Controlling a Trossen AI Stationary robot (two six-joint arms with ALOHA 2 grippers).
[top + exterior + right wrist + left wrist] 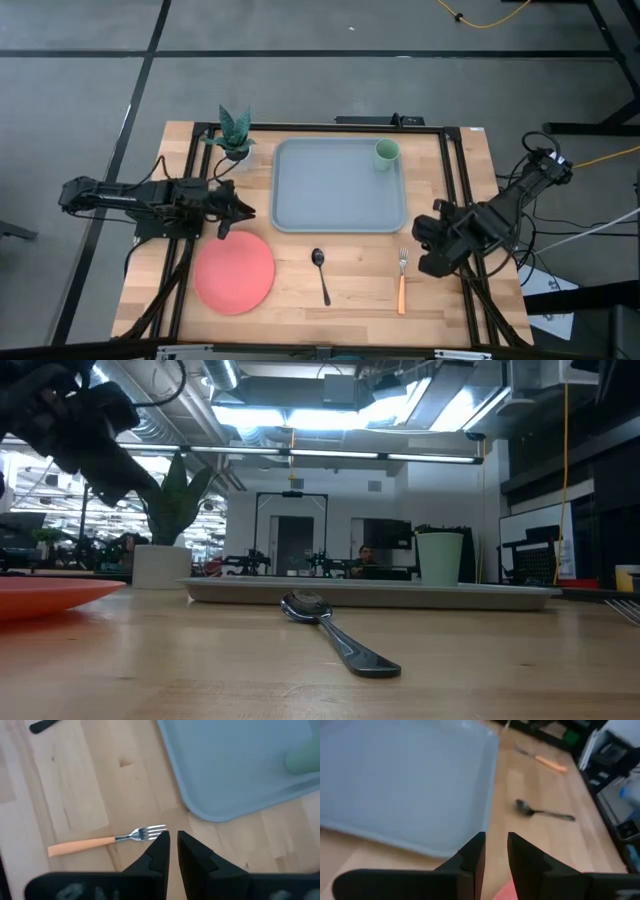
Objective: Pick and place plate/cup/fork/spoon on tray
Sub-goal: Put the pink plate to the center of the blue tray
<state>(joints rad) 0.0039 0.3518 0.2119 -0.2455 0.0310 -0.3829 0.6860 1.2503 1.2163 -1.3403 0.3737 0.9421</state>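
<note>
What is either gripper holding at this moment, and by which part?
Nothing is held. The left gripper hangs above the plate's edge, the right gripper near the fork; both have a narrow gap with nothing between the fingers.

You have a light wooden table (350,290) set on a grey floor (80,90) crossed by dark lines, which fills the upper half of the high view. A yellow cable (500,18) runs along the floor at the upper right. At the table's upper left stands a white pot with a green plant (236,135). Across the table in the low view you see a big hall: bright ceiling strip lights (330,415) along the top, a dark doorway frame (291,530) mid-frame, and a seated person (366,558) far back.
</note>
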